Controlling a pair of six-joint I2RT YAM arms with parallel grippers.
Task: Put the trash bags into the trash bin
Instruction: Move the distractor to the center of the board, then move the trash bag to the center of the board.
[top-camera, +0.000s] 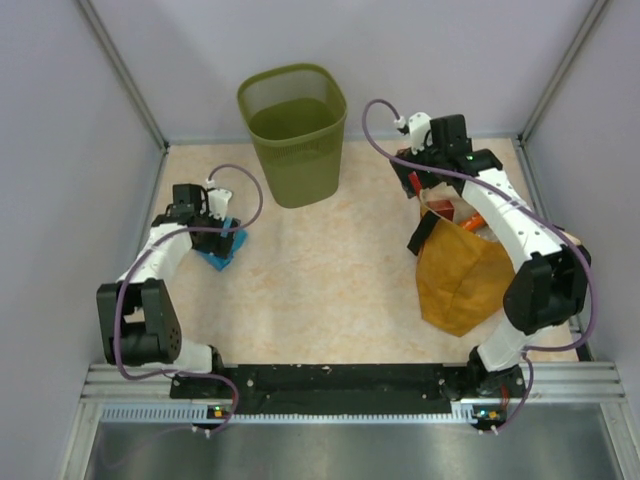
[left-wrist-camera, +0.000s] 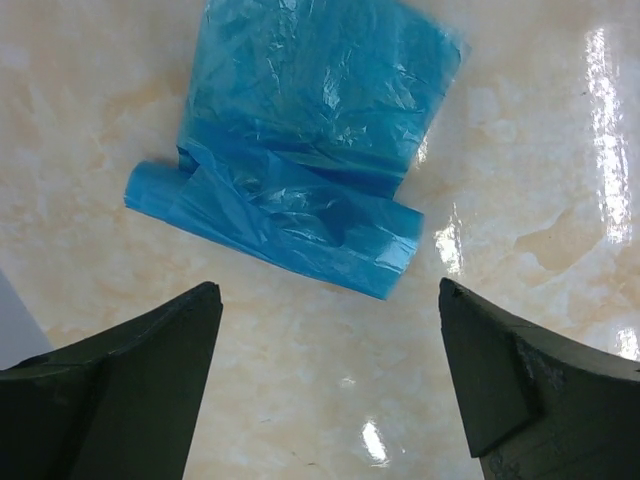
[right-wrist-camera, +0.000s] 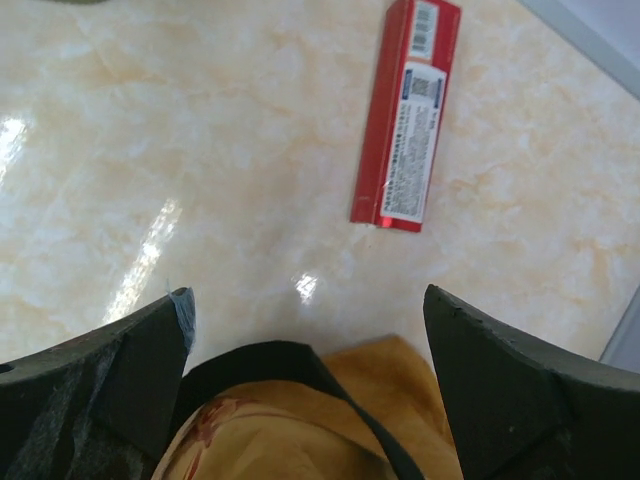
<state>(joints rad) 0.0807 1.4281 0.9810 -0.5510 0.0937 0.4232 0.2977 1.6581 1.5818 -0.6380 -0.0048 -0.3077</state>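
Observation:
A folded light-blue trash bag (left-wrist-camera: 300, 170) lies flat on the marbled table, at the left of the top view (top-camera: 222, 250). My left gripper (left-wrist-camera: 330, 300) hovers just short of it, open wide, with only bare table between its fingers; the top view shows this gripper (top-camera: 224, 225) over the bag. The olive-green mesh trash bin (top-camera: 293, 135) stands at the back centre. My right gripper (right-wrist-camera: 305, 300) is open above the top of the mustard sack (right-wrist-camera: 330, 420), gripping nothing. A scrap of blue film clings to its left fingertip (right-wrist-camera: 183, 305).
The mustard-orange sack (top-camera: 465, 275) with black handles (right-wrist-camera: 290, 365) lies at the right under the right arm. A flat red box (right-wrist-camera: 407, 115) rests on the table beyond it. Grey walls close in the left, back and right sides.

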